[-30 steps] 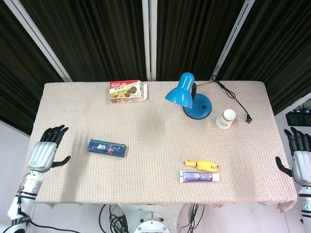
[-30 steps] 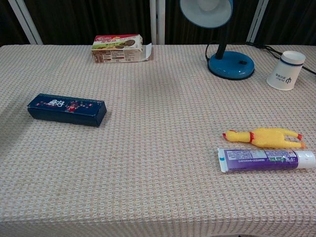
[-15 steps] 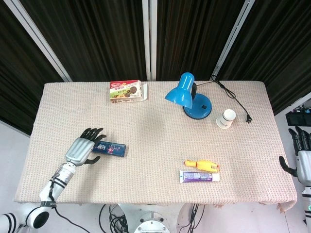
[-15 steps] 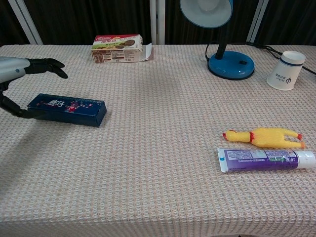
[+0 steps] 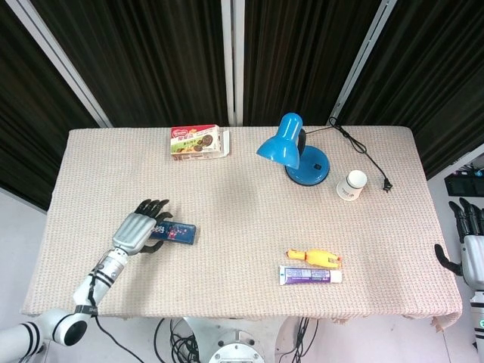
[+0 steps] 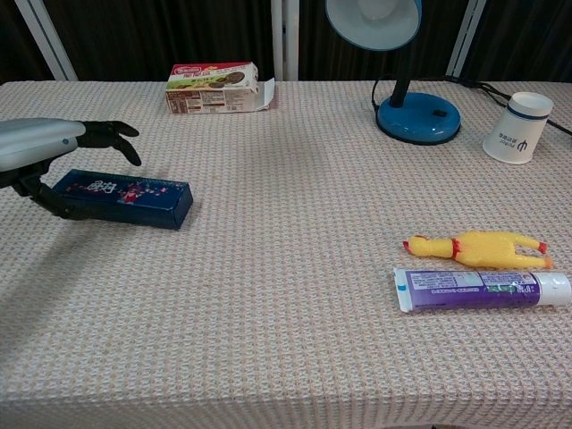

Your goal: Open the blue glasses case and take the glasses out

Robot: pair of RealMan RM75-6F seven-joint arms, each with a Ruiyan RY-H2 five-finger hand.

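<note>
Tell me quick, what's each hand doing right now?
Left hand: open, fingers spread over the blue glasses case.
Right hand: open, holding nothing.

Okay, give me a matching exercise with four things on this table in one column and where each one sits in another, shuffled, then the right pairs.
Things:
1. blue rectangular glasses case
2. yellow rubber chicken toy
3. white paper cup
4. red and green snack box

Places:
A. at the far edge, left of the blue desk lamp
B. just behind the purple toothpaste tube
C. under the fingers of the left hand
D. right of the lamp base, near the black power cord

Pairs: 1-C, 2-B, 3-D, 4-A
</note>
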